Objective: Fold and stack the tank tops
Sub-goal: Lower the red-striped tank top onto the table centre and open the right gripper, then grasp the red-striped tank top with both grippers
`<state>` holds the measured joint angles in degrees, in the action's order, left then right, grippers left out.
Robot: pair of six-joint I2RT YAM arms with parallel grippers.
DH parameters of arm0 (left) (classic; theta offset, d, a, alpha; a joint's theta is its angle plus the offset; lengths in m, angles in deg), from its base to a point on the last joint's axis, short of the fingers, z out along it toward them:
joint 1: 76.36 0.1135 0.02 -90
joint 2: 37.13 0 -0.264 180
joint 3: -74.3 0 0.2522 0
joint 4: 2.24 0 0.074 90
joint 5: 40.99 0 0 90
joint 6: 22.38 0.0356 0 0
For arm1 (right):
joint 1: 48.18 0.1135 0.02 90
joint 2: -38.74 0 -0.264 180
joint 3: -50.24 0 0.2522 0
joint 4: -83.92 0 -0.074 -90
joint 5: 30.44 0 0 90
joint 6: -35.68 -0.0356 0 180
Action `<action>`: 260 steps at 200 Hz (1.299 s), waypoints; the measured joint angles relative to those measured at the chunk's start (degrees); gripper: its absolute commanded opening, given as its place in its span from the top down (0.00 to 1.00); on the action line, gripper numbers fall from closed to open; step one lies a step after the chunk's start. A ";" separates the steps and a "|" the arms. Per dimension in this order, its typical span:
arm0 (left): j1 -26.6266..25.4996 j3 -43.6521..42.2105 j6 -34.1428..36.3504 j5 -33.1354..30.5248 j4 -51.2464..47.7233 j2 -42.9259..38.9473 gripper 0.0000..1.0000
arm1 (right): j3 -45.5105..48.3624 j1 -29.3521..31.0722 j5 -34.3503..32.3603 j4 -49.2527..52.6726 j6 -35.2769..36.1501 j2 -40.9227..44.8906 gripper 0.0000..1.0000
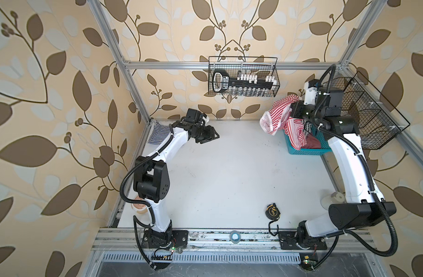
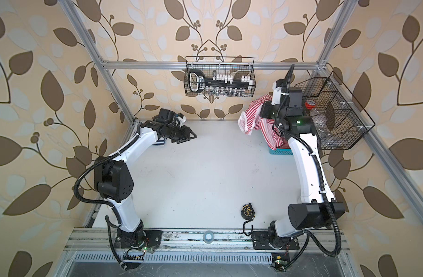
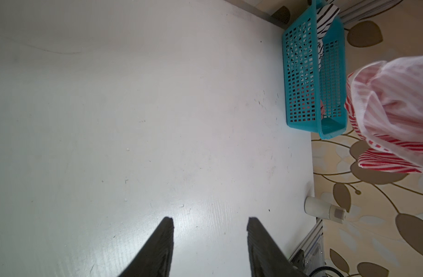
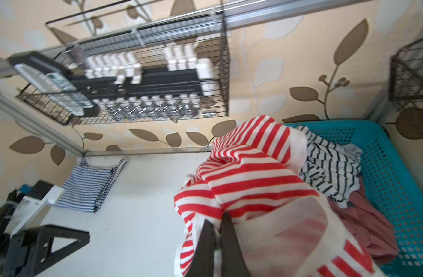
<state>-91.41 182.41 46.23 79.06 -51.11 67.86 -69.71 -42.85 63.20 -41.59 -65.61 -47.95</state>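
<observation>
Right gripper (image 4: 217, 219) clamps red-and-white tank top (image 4: 249, 172) bunched above teal basket (image 4: 397, 163), probably to bring it onto table (image 1: 229, 172) for folding; left gripper (image 3: 210, 223) open, empty, near folded navy-and-white tank top (image 4: 90, 189).

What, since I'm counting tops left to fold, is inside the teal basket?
A navy-and-white striped top and a dusty-red cloth lie in the teal basket; whatever lies beneath them is covered.
</observation>
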 measured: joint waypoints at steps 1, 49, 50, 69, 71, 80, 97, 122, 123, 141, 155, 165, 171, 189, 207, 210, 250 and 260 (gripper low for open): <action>0.00 -0.02 -0.02 0.00 0.00 -0.07 0.50 | 0.00 0.35 0.00 0.22 0.09 0.02 1.00; -0.02 -2.60 0.02 -1.33 -0.35 -4.39 0.50 | 7.50 16.46 -4.37 3.56 1.44 -4.26 0.92; -0.02 -2.67 0.00 -1.42 -0.37 -4.50 0.50 | 7.67 16.63 -4.33 3.56 1.42 -4.48 0.92; -0.02 -4.48 0.07 -3.28 -1.29 -7.08 0.49 | 12.07 21.75 -3.28 3.50 0.57 -10.82 0.78; -0.02 -4.66 0.07 -3.50 -1.40 -7.41 0.49 | 12.48 22.27 -3.04 3.48 0.22 -11.65 0.76; -0.02 -5.33 0.13 -4.22 -1.81 -8.63 0.48 | 14.05 24.30 -2.12 3.41 0.13 -15.19 0.68; -0.02 -6.69 0.28 -6.25 -2.89 -11.28 0.48 | 15.30 27.80 0.07 3.65 -1.11 -20.98 0.61; -0.02 -7.54 0.42 -8.33 -4.42 -14.40 0.48 | 15.32 31.69 3.13 3.76 -1.51 -23.98 0.54; -0.02 -7.56 0.44 -8.39 -4.44 -14.47 0.48 | 15.32 31.78 3.30 3.74 -1.60 -23.89 0.54; -0.02 -7.56 0.39 -9.29 -4.48 -16.00 0.48 | 16.20 31.50 5.07 2.67 -2.27 -21.11 0.49; -0.02 -7.56 0.33 -9.03 -4.22 -16.48 0.50 | 19.19 29.22 6.16 1.18 -3.02 -16.48 0.46; -0.33 -7.56 0.13 -8.50 -3.89 -16.48 0.50 | 22.03 26.45 6.47 0.48 -3.65 -11.98 0.43; -0.59 -7.56 0.11 -8.15 -3.80 -16.37 0.51 | 23.69 24.76 6.56 0.17 -3.96 -9.25 0.43; -3.17 -7.17 0.15 -7.98 -4.22 -15.58 0.53 | 28.37 19.50 6.21 -0.37 -4.31 -2.19 0.43; -8.24 -4.59 0.52 -8.07 -5.53 -12.63 0.60 | 33.81 15.08 6.29 -0.81 -4.59 2.78 0.47; -9.29 -3.82 0.61 -8.02 -5.86 -11.85 0.61 | 34.71 14.56 6.19 -0.68 -4.52 3.30 0.48; -22.25 7.69 4.92 -9.09 -14.21 0.76 0.71 | 45.59 12.31 6.05 0.98 -4.76 4.63 0.64; -24.81 9.27 6.27 -9.55 -16.65 3.61 0.73 | 47.69 12.57 6.25 1.05 -4.87 4.66 0.63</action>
<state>-116.22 191.68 52.50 69.50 -67.77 71.47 -22.02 -30.29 69.45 -40.54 -70.48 -43.30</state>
